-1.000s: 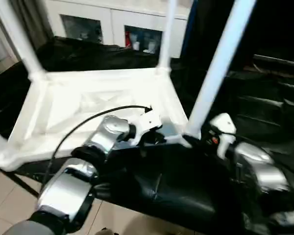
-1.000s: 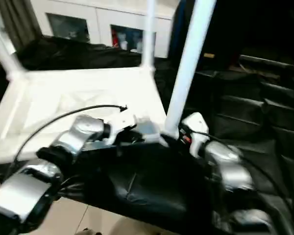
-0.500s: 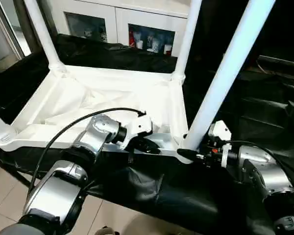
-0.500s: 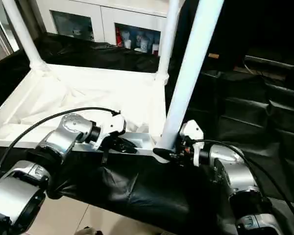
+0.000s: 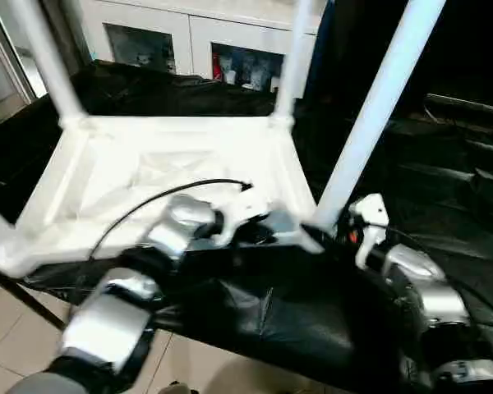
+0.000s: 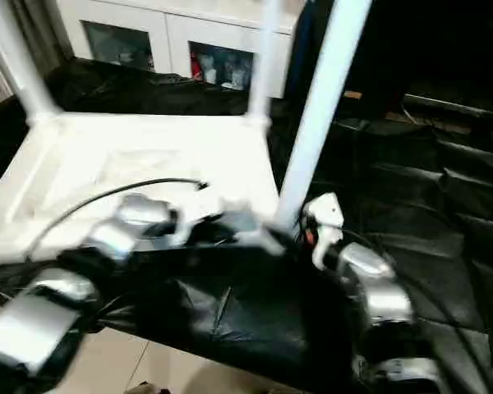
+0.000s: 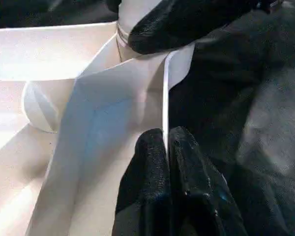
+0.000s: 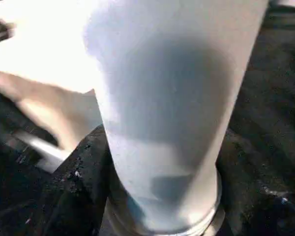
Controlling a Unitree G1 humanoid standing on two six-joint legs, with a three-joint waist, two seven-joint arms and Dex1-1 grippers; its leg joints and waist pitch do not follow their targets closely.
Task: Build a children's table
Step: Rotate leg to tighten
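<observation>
**Table upside down, last near-right leg being seated**

Table top (image 5: 148, 176) is lying underside-up on the black-draped surface (image 5: 296, 316), ribbed inside facing me. Legs are standing up out of the corner sockets: far-left leg (image 5: 41, 57), far-right leg (image 5: 292, 61), and the near-right leg (image 5: 378, 107) rising right in front of me. A stub of white at the near-left corner is probably the fourth, too cut off to be sure.

Going left to right. My left gripper (image 7: 166, 147) is clenching the thin near rim of the table top, fingers pinched tight on the edge, close to the near-right corner socket. I am judging this as bracing the top. My right gripper (image 5: 345, 238) is sitting at the base of the near-right leg, black fingers on both sides of it just above the socket; whether it is clamping the leg or only touching, I cannot tell.

Step in hand, by my read: seating or twisting this leg home. Next move is calling for a firm hold low on the leg, downward push, left side holding the top steady so it is not sliding on the cloth.

Surface: black cloth, wrinkled, slippery-looking. Room: white glass-door cabinet (image 5: 205, 41) behind, tiled floor (image 5: 8, 345) at my lower left, dark draped stuff to the right.
</observation>
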